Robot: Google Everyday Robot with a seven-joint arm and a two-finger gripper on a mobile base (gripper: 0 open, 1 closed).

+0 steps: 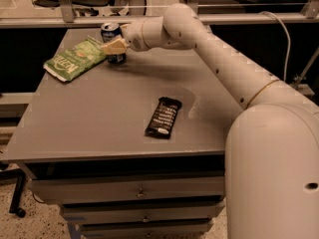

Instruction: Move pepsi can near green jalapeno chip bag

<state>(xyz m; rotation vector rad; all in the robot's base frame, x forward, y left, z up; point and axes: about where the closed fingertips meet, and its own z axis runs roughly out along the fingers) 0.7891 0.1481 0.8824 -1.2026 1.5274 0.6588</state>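
Note:
The pepsi can (110,32), dark blue with a silver top, stands upright at the far left of the grey table (99,113). It is right beside the right end of the green jalapeno chip bag (75,59), which lies flat at the table's far-left corner. My gripper (114,46) reaches in from the right. One cream finger crosses the front of the can and the other is hidden behind it. The gripper is opening around the can, whose base is at or just above the tabletop.
A black rectangular bar wrapper (163,117) lies near the middle right of the table. My white arm (224,59) stretches across the table's right side. Drawers (139,190) sit below the front edge. A railing and chairs stand behind the table.

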